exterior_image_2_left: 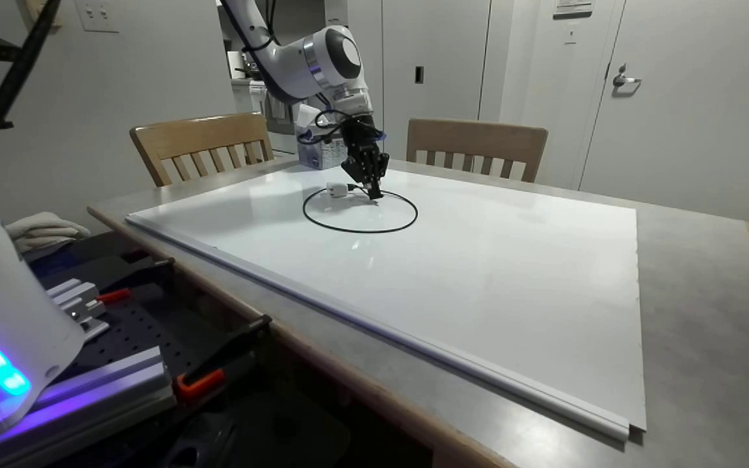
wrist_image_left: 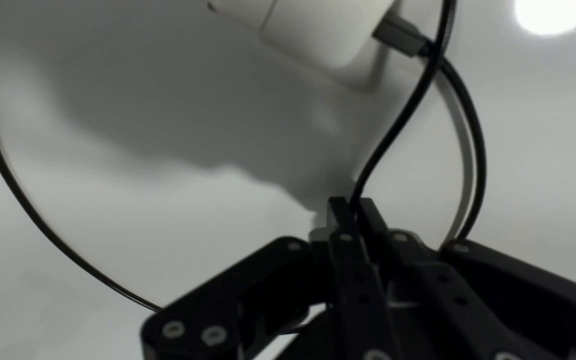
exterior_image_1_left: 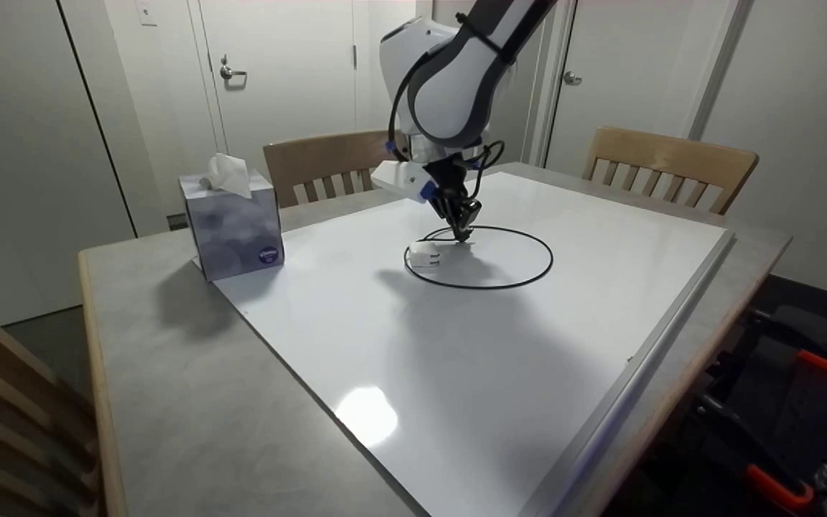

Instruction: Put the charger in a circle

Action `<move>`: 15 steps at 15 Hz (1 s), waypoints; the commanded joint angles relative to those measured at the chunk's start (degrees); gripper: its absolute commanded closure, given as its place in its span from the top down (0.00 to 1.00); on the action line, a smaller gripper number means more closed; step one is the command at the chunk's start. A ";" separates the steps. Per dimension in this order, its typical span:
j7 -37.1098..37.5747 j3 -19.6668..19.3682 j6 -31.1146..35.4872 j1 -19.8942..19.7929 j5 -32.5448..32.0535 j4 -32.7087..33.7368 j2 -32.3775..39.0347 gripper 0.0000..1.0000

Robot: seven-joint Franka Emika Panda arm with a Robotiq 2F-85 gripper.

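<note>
Charger point(exterior_image_1_left: 482, 288) is on the white board point(exterior_image_1_left: 385, 330) — black cable point(exterior_image_2_left: 361, 231) in a rounded loop, white plug block point(exterior_image_1_left: 424, 254) at the loop's edge with the dark connector point(wrist_image_left: 399, 34) seated in it. End effector point(wrist_image_left: 352, 207) is closed on the cable, pinching it near the plug block per wrist view. Board lies on the gray tabletop point(exterior_image_2_left: 706, 292) — tissue box point(exterior_image_1_left: 234, 233) at a board corner, wooden chairs point(exterior_image_2_left: 478, 133) around the edge.

Lies in a rounded loop of long thin black cable point(exterior_image_1_left: 485, 288) on a glossy white board point(exterior_image_1_left: 342, 316), pinched near the attached small white plug block point(exterior_image_1_left: 424, 254).
</note>
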 commanded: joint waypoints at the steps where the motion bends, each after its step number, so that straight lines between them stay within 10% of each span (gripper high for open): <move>1: 2.50 0.15 -1.80 -0.64 -2.45 0.65 0.20 0.02; 15: 16.14 1.00 -14.73 0.84 -8.64 -1.52 -4.30 0.02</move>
